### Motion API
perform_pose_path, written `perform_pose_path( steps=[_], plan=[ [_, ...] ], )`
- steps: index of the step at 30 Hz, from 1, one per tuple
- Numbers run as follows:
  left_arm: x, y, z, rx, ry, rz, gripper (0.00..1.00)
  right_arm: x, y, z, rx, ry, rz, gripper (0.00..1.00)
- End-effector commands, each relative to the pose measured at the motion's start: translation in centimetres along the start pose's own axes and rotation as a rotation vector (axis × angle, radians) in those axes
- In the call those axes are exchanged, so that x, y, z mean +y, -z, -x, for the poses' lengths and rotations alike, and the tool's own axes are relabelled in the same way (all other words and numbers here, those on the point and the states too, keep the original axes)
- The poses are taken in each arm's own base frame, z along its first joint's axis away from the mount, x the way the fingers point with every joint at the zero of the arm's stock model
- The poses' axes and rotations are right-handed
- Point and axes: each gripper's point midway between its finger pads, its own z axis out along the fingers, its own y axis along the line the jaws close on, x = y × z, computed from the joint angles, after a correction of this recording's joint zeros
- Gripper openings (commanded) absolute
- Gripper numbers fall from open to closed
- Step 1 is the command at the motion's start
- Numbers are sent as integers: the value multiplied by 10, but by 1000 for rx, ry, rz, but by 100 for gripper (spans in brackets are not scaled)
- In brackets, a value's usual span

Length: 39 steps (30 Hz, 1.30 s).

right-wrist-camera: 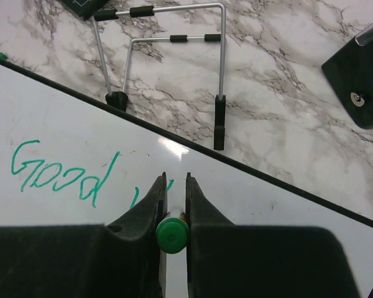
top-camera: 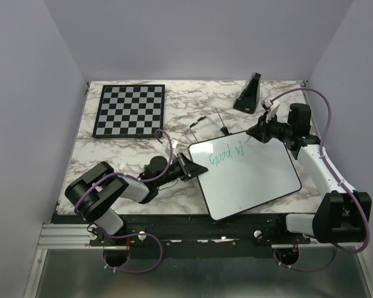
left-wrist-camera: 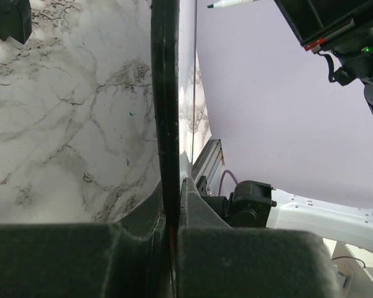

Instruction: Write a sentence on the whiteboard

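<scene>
1. Table (top-camera: 112, 180): marble-patterned top. A chessboard (top-camera: 129, 110) sits at the far left, well apart from the whiteboard (top-camera: 255, 180).
2. A wire stand (right-wrist-camera: 219, 124) stands just beyond the whiteboard's far rim, with its black feet close to that rim. A black wedge block (top-camera: 248, 93) stands at the far right, past the right claw (top-camera: 261, 132).
3. The whiteboard is held skewed above the near right half of the table, between the two arms.
4. The left claw (top-camera: 188, 167) is clamped on the board's left edge. Its wrist view shows the black rim edge-on, pinched between the two pads.
5. The right claw is closed on a marker (right-wrist-camera: 172, 236), whose green butt end shows between the fingers. The claw hangs over the far part of the board, just inside the rim. Its own fingers hide the tip from its wrist camera. The left wrist view catches the tip at the top of frame, too small to tell if it touches the board.
6. The sentence (top-camera: 227, 156) reads "Good" plus a started "vi", in green, on the board's far-left part. The last stroke sits just left of the right claw's fingers, and "Good" lies further left, toward the left claw.
</scene>
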Motion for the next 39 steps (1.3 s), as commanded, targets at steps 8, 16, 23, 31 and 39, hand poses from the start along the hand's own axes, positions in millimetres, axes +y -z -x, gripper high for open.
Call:
perform_pose_path(
  steps=[8, 16, 23, 31, 39],
  plan=[
    [-13, 2, -7, 33, -100, -67, 0, -34, -14, 19, -46, -29, -91, 1],
    [-13, 2, -8, 37, -99, -65, 0, -35, -17, 11, -36, -30, -86, 1],
    [-13, 2, -8, 37, -100, -65, 0, -20, -16, -11, 20, -24, -26, 1],
    [-13, 2, -8, 37, -100, -65, 0, 2, -3, -31, 66, -11, 16, 0],
    [-12, 2, -8, 34, -100, -64, 0, 17, 4, -44, 94, -14, 59, 1]
  ],
)
